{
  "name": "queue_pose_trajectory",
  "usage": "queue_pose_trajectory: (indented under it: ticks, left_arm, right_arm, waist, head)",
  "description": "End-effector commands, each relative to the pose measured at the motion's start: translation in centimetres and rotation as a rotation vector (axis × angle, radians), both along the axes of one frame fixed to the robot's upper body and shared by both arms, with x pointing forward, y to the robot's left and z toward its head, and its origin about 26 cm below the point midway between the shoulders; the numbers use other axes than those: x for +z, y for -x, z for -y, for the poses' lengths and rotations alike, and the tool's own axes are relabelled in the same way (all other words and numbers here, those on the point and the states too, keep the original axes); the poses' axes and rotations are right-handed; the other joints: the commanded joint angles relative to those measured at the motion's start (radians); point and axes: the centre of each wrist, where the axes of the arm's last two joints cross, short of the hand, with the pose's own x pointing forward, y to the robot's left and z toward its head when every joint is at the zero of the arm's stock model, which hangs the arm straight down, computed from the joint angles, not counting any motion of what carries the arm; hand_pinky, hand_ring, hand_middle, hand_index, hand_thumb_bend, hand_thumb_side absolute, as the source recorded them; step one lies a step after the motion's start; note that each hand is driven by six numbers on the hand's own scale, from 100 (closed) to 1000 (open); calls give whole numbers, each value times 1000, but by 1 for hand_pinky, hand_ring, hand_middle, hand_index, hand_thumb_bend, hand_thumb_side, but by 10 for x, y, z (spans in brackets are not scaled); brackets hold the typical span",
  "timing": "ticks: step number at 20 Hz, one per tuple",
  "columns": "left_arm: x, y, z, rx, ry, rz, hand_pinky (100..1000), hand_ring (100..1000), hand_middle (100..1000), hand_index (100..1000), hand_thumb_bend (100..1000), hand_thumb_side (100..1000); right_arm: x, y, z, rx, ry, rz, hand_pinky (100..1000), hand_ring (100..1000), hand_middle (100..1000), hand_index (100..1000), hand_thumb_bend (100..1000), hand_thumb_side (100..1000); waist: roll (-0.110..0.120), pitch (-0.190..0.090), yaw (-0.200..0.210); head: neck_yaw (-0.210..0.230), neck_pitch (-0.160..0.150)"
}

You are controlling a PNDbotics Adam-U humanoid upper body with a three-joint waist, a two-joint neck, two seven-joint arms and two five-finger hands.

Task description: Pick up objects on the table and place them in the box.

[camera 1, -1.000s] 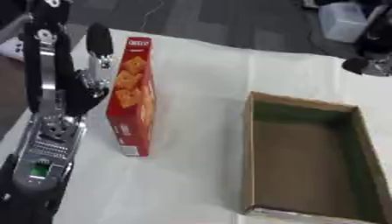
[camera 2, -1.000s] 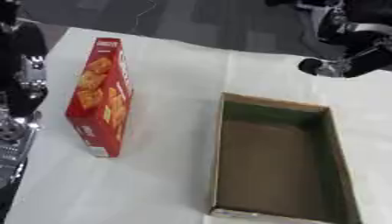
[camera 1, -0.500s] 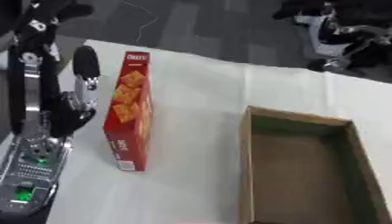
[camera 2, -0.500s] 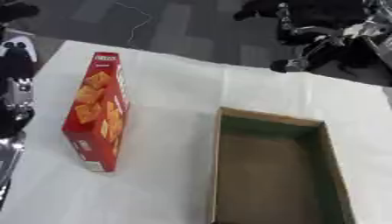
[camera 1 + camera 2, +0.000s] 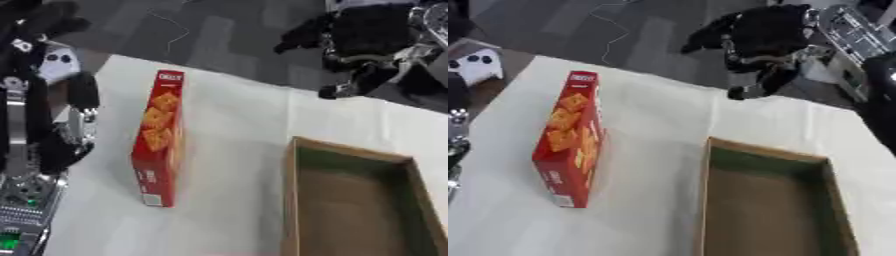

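Hanging at the left edge, the left hand [image 5: 74, 125] is seen beside the table [image 5: 654, 130], but whether its fingers are spread or curled cannot be told. Just right of it, the red cracker box [image 5: 158, 137] is stood on its long edge on the white cloth, touched by neither hand. Further right, the open cardboard box [image 5: 767, 205] is seen, well apart. Above it, the right hand [image 5: 754, 42] is held off the table's far edge, fingers open on nothing.

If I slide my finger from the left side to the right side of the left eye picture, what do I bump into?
Robot's black left arm → red cracker box lying on white table → open brown cardboard box.
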Motion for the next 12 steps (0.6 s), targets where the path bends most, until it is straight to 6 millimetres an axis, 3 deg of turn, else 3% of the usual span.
queue_pose_trajectory:
  ticks: [1, 6, 12]
  left_arm:
    - [10, 1, -2, 4, -1, 30, 812, 739, 771, 905, 198, 745]
    - [11, 1, -2, 2, 9, 28, 811, 739, 771, 908, 200, 746]
    - [11, 1, -3, 4, 13, 17, 811, 738, 770, 910, 201, 749]
  right_arm:
    - [13, 0, -7, 12, 72, 24, 895, 1000, 1000, 100, 380, 267]
    - [14, -1, -21, 29, 79, 32, 892, 1000, 1000, 100, 381, 270]
    - [21, 0, -24, 28, 85, 52, 888, 1000, 1000, 100, 374, 271]
  waist:
    - [4, -17, 6]
    - [-4, -24, 18]
    - [-11, -33, 19]
  head:
    - [-22, -16]
    - [-30, -19]
    - [-35, -24]
